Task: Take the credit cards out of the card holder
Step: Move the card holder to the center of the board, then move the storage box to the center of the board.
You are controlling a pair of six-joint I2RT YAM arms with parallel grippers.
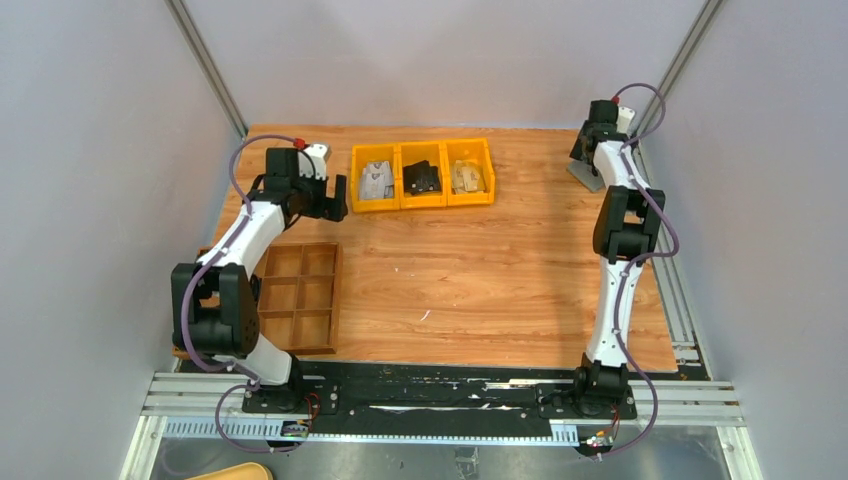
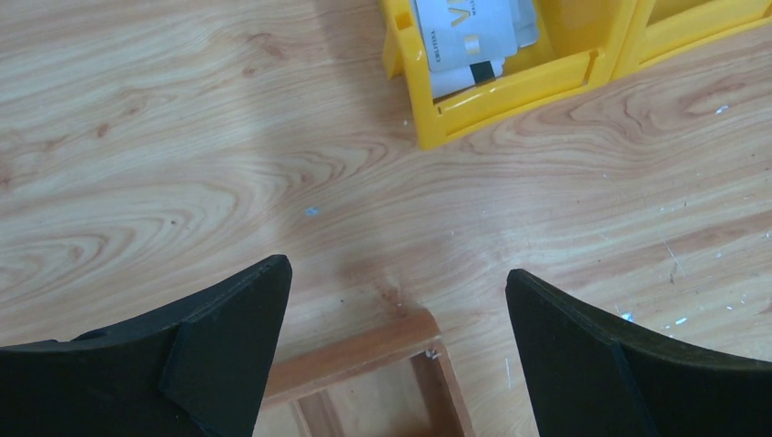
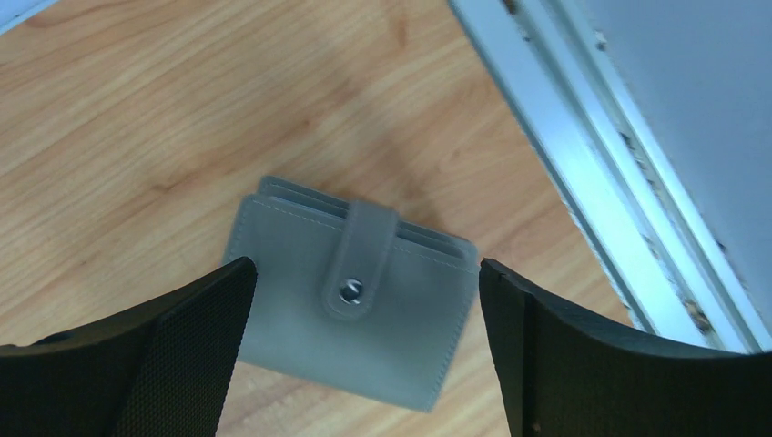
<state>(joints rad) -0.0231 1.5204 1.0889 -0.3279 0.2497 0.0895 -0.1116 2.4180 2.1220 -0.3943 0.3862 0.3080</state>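
Observation:
The grey card holder point(image 3: 357, 300) lies flat and closed on the wood table, its tab snapped over the front. The edge of its back cover shows above the front. In the top view it lies at the far right point(image 1: 585, 178). My right gripper point(image 3: 364, 266) is open and hovers just above it, jaws either side, not touching; in the top view it is at the table's back right point(image 1: 588, 150). Light grey credit cards point(image 2: 469, 32) lie in the left yellow bin point(image 1: 376, 180). My left gripper point(image 2: 396, 271) is open and empty, beside that bin point(image 1: 335, 203).
Three joined yellow bins point(image 1: 422, 201) stand at the back; the middle holds a black item point(image 1: 421, 178), the right tan cards point(image 1: 466, 177). A brown wooden compartment tray point(image 1: 300, 297) sits front left, its corner under my left gripper point(image 2: 364, 357). An aluminium rail point(image 3: 583, 173) borders the holder.

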